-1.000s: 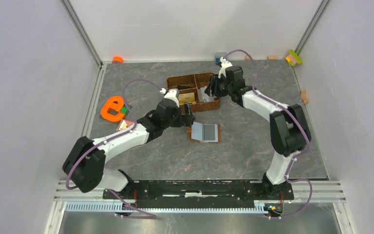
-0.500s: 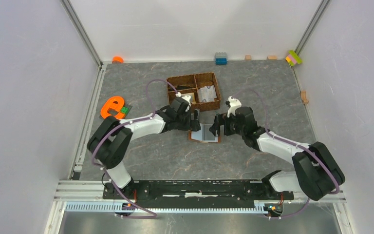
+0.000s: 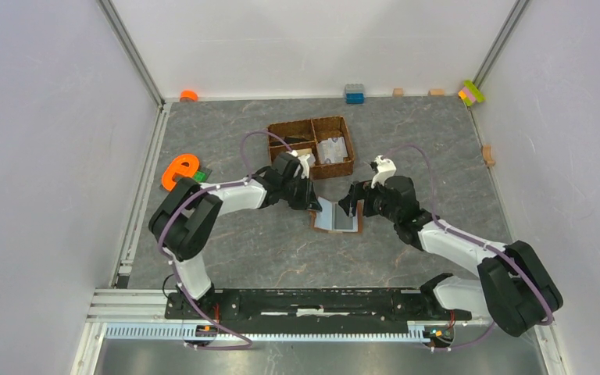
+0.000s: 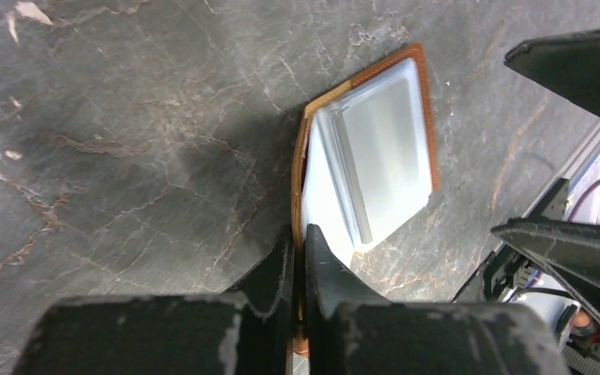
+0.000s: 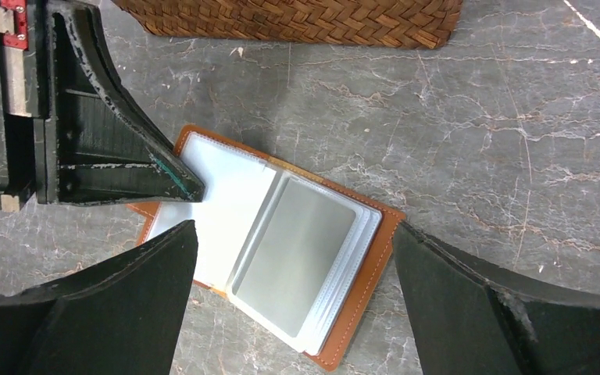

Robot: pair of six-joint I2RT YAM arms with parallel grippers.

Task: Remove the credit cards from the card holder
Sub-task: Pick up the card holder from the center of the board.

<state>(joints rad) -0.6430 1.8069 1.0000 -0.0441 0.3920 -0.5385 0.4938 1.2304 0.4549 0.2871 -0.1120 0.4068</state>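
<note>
pinching card holder [image 5: 230,215] edge, cards [image 5: 297,258] seemingly tucked

My right fingers [image 5: 86,312] are black; card holder [image 5: 281,250] tan-orange, pale-stitched, silvery grey inside; table [image 5: 476,156] dark grey with pale marble veins; basket [image 5: 297,19] brown, woven.

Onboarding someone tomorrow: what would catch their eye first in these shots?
The open card holder mid-table, pale pockets up. The left end effector pinches its left edge, while the right end effector hangs wide open over it. Behind sits a woven basket; an orange letter e lies far left.
</note>
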